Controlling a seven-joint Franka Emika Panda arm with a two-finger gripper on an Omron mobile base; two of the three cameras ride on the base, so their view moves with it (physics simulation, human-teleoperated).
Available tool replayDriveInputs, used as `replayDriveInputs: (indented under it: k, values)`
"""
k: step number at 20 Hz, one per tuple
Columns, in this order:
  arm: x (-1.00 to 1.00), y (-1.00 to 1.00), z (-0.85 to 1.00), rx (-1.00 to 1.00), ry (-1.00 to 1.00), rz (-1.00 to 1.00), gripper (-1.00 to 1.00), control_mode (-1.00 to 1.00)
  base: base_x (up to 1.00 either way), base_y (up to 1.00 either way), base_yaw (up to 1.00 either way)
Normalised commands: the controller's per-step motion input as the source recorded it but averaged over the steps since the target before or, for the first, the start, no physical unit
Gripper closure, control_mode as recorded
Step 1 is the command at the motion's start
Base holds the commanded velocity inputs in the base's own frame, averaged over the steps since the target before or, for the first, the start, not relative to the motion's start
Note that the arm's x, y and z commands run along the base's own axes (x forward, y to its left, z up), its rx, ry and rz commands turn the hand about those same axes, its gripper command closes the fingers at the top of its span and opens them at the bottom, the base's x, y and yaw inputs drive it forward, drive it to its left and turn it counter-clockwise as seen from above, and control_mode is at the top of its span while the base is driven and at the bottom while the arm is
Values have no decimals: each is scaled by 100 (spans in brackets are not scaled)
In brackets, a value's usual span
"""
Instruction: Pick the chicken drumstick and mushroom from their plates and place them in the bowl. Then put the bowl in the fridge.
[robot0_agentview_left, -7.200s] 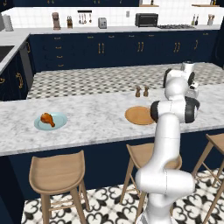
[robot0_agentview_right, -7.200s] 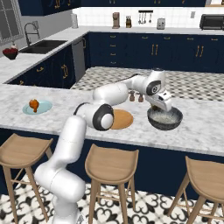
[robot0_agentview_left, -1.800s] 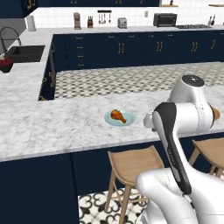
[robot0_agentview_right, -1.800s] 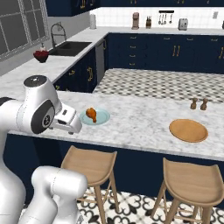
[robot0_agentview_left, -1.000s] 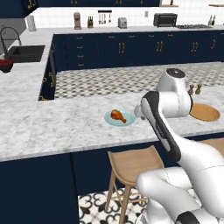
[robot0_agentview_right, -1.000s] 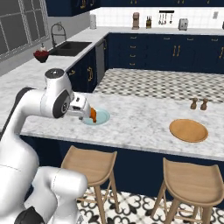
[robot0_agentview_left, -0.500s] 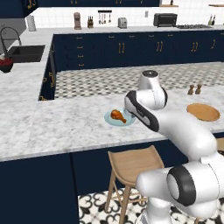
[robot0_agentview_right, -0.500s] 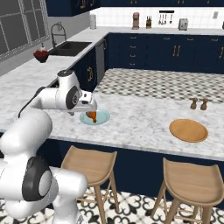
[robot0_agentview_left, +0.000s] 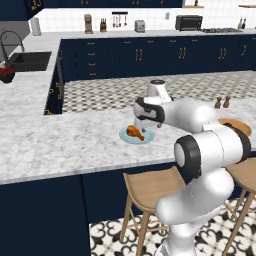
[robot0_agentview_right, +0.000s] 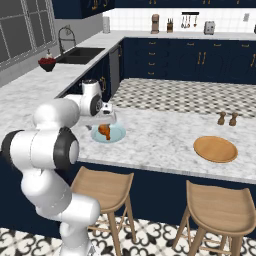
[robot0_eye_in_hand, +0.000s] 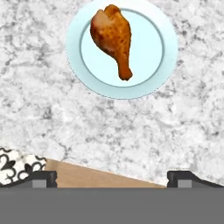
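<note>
A: Nearest first. What's at the front edge?

B: Wooden stools (robot0_agentview_right: 107, 192) tucked under the marble counter (robot0_agentview_left: 60, 145). The stool seat also shows below the counter edge in the hand view.

A: The gripper?

B: Gripper (robot0_eye_in_hand: 112, 177) hangs above the counter, pointing down, jaws spread wide, nothing between them. Fingertips (robot0_eye_in_hand: 41, 177) sit far apart at the bottom of the hand view, over bare marble, short of the plate.

A: And the task's thing?

B: Chicken drumstick (robot0_eye_in_hand: 112, 37) lies on the pale blue plate (robot0_eye_in_hand: 151, 65), thick end away from the hand, bone end pointing back toward it. Untouched. In the right base view the hand sits just beside the plate.

A: Further along?

B: Tan plate (robot0_agentview_right: 215, 148) well apart to the robot's right, bare on top. Two small shakers (robot0_agentview_right: 227, 119) behind it.

A: Far side?

B: Sink (robot0_agentview_right: 79, 54) with a tap, a dark bowl of red fruit (robot0_agentview_right: 47, 63) beside it. Navy cabinets (robot0_agentview_left: 140, 55) along the back wall.
</note>
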Motion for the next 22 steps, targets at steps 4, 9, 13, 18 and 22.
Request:
replayDriveInputs:
  k: [4,9,13,18,22]
  values:
    - [61,18,-33,0,5,10,-100,-100,0,0,0]
    - [74,-1,-43,0,3,15,-100,-100,0,0,0]
    - [42,0,-69,0,5,12,-100,-100,0,0,0]
    - [22,-1,-53,-2,1,9,-100,-100,0,0,0]
    - [51,0,-27,0,0,4,-100,-100,0,0,0]
